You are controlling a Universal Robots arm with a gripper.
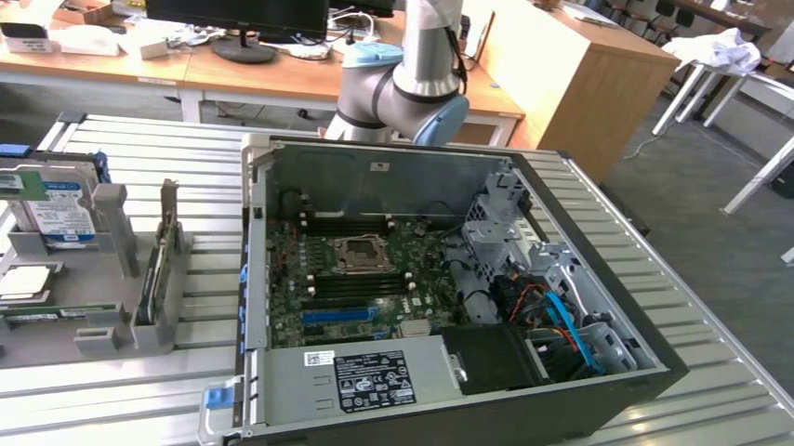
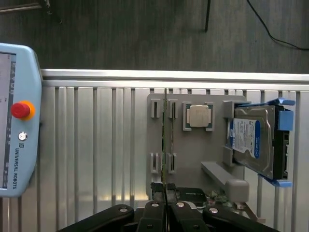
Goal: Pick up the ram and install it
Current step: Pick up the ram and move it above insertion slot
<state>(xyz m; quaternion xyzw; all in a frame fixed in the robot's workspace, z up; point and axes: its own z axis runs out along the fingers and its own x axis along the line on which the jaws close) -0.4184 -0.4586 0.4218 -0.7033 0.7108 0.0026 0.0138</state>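
Observation:
The ram (image 2: 165, 140) is held in my fingertips above the grey holder (image 2: 193, 159), seen edge-on as a thin green strip. In the exterior view the ram (image 1: 152, 274) hangs in front of the hard drive at the left. My gripper (image 2: 165, 189) hangs high above the holder with its dark fingertips (image 2: 157, 187) together, shut on the ram. In the wrist view the ram's edge lines up with the seam between them. The arm's elbow (image 1: 403, 88) rises behind the open computer case (image 1: 255, 279), whose motherboard (image 1: 360, 279) lies exposed.
The holder carries a hard drive (image 2: 253, 140) in a blue bracket and a square processor (image 2: 199, 116). A teach pendant (image 2: 17, 121) lies beside the slatted metal table (image 2: 96, 145). Desks and a monitor (image 1: 236, 19) stand behind.

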